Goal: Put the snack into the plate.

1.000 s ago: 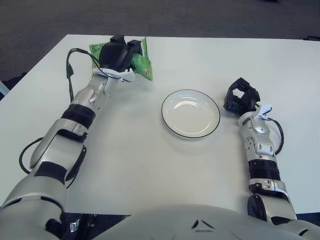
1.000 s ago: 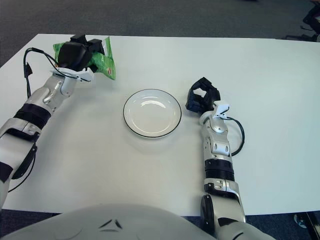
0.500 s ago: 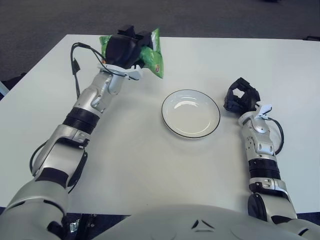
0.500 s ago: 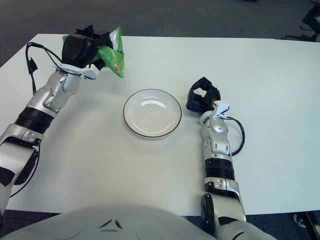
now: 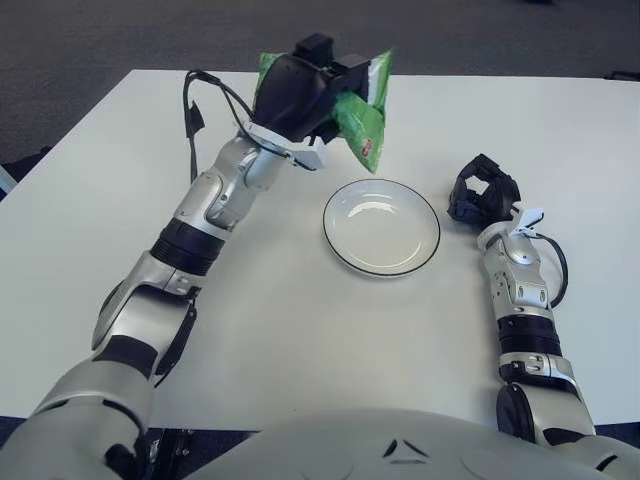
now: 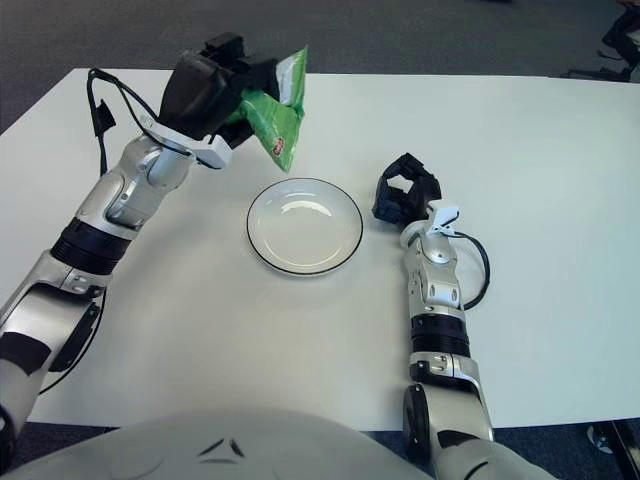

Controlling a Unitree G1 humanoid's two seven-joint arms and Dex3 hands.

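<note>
One plate, nothing on it.
White table (image 5: 300,330) carries the bare plate (image 5: 381,227), just left of the curled, idle right hand (image 5: 481,192); the left hand (image 5: 300,90) clutches the green snack (image 5: 358,112) aloft, beyond the plate's far-left rim.

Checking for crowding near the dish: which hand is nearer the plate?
Right. The right hand sits just beside the plate's right rim; the left hand is raised beyond its far-left edge, gripping the green snack bag.
</note>
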